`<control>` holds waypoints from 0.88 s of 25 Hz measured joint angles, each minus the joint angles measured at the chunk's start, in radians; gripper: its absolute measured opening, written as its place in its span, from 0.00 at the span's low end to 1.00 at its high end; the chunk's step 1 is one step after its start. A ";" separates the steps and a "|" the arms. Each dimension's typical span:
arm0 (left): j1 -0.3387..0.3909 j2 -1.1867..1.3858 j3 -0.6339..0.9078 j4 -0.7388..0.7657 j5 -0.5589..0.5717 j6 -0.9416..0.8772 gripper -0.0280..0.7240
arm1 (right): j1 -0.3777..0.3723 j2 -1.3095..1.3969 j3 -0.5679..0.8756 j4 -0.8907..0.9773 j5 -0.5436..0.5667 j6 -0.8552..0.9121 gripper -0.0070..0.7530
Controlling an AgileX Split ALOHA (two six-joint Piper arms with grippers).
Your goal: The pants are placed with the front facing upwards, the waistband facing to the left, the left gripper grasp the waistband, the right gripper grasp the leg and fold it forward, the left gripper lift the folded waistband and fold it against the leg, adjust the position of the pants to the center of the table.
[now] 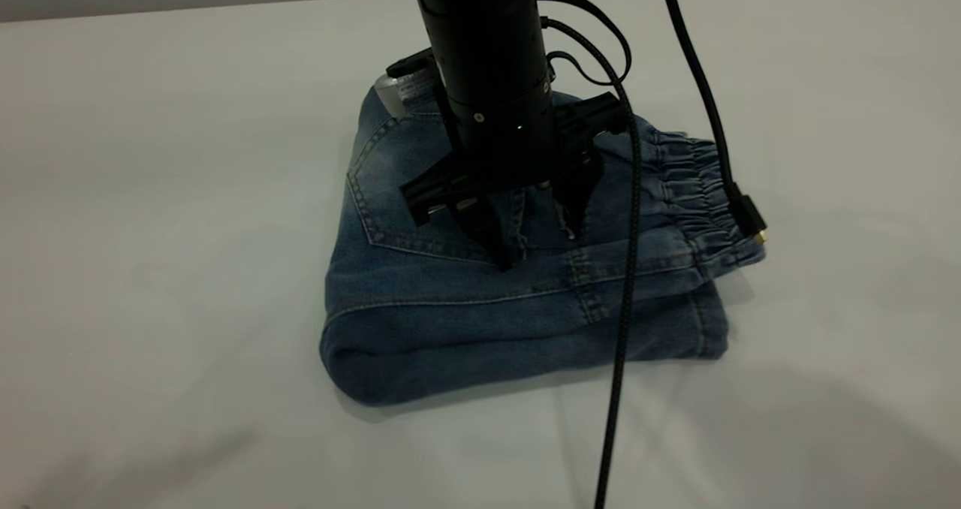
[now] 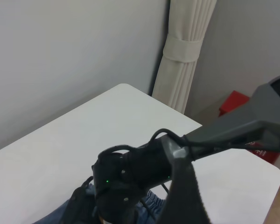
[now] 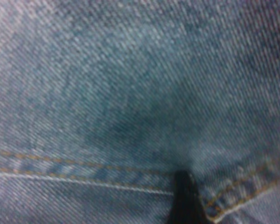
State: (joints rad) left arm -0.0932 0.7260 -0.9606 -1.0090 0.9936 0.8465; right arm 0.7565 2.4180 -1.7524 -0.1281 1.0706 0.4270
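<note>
White and matt, the large flat table [image 1: 150, 194] carries the blue denim pants [image 1: 465, 314], which lie near its middle as a thick, folded bundle. The rounded fold faces the near edge in the exterior view. The gathered elastic waistband [image 1: 698, 194] lies along the bundle's right side, and a patch pocket with orange stitching [image 1: 390, 186] faces up on the left.

We see the black angular right gripper [image 1: 537, 235] come straight down onto the top layer, its jaws spread apart and holding nothing. Both tips touch the denim (one dark fingertip [image 3: 184, 200] shows beside a stitched seam in the right wrist view). A silver, labelled wrist camera peeks out beside that arm.

A black braided cable [image 1: 623, 306] hangs across the pants, and a second cable's gold-tipped plug [image 1: 751, 220] dangles by the waistband.

Of the left gripper [image 2: 186, 186] we see only a grey edge near the lens, high above the table; we cannot tell its state. Beyond the table hang a pale tied curtain [image 2: 186, 51] and a grey wall [image 2: 60, 56].
</note>
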 joint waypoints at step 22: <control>0.000 -0.078 0.000 -0.008 0.035 -0.144 0.69 | 0.002 -0.656 0.002 0.072 0.157 -0.305 0.54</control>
State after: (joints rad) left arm -0.0932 0.6485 -0.9606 -1.0166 1.0285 0.7024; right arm 0.7582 1.7619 -1.7504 -0.0561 1.2272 0.1218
